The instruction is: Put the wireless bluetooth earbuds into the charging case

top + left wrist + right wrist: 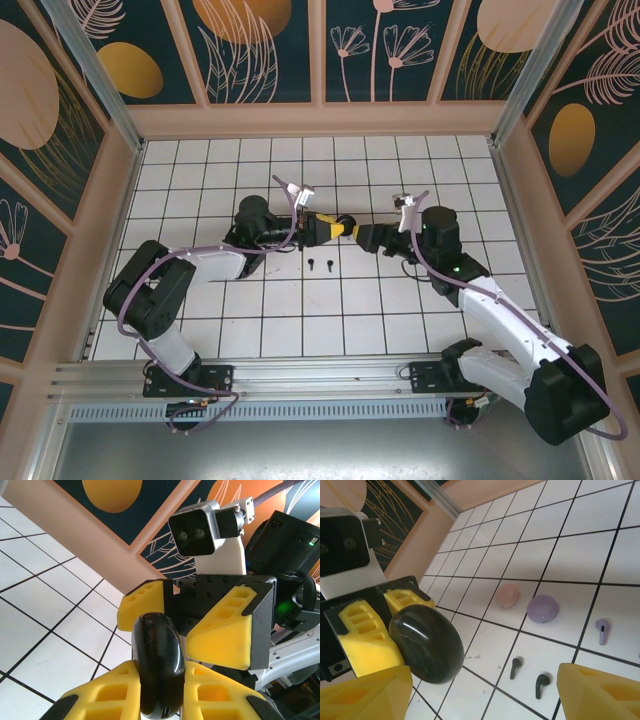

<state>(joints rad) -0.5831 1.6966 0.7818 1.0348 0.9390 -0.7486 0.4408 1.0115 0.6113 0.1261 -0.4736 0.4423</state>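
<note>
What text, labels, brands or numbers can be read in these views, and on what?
None readable.
The black case in the left gripper is plain gloss; the pink case, lilac case and earbuds show no marks.
The wall panels carry only leaf and flower drawings; the right arm shows a green light, no lettering.

The white tiled table (300,320) carries two black earbuds (313,265) side by side near its middle. A pink case (507,595) and a lilac case (543,608) lie just beside each other, with a lilac earbud (602,631) near them.
</note>
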